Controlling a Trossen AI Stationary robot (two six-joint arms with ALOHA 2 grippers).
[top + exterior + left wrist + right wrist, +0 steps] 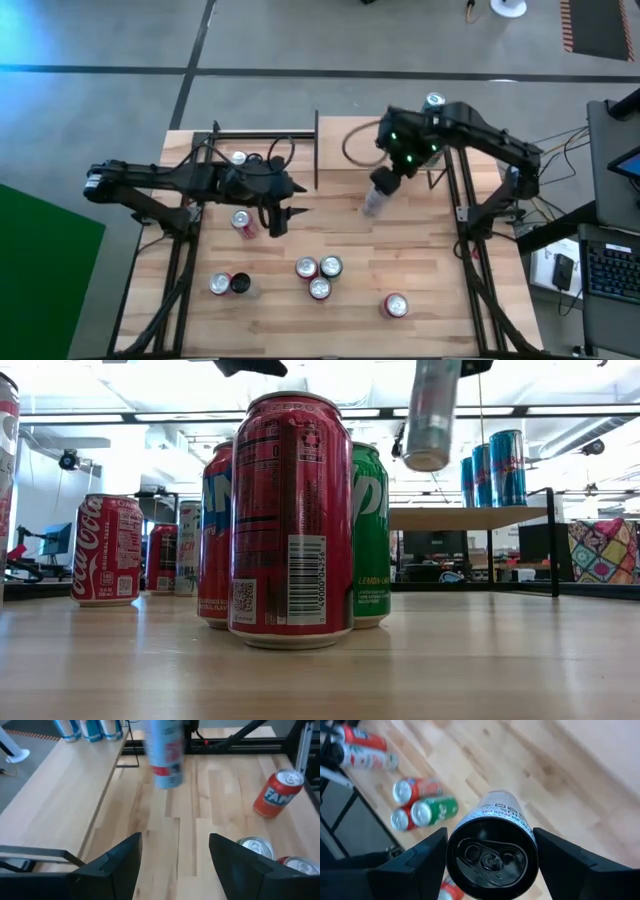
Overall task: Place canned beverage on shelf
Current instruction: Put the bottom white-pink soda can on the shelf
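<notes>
Slim silver-and-blue beverage can [375, 200] hangs in the air, clear of the light-wood butcher-block table [420, 270], gripped near its top by the right hand [385, 182]; the right wrist view shows the two dark fingers [415, 862] pressed against either side of its black lid. In the low view the can's base [430, 455] floats well above the tabletop, just left of the blue cans on the shelf.

Going left to right across the table: the left arm reaches in from the left edge, and its left hand [280, 212] sits over the middle-left of the table with its fingers spread apart and nothing between them, as the left wrist view shows. Just left of that hand stands a red can [242, 222], and nearer the front edge a silver-topped red can [219, 284] stands touching a black-topped can [241, 284]. Near the centre, three cans [319, 276] stand bunched together and touching; the low view shows them as a dark red can [290, 520] in front, a green can [370, 535] and another red one behind. A lone red can [396, 305] stands near the front right.

The small light-wood plank shelf on thin black uprights [470, 517] stands at the far side of the table, and three tall blue cans [495, 468] stand on it.
</notes>
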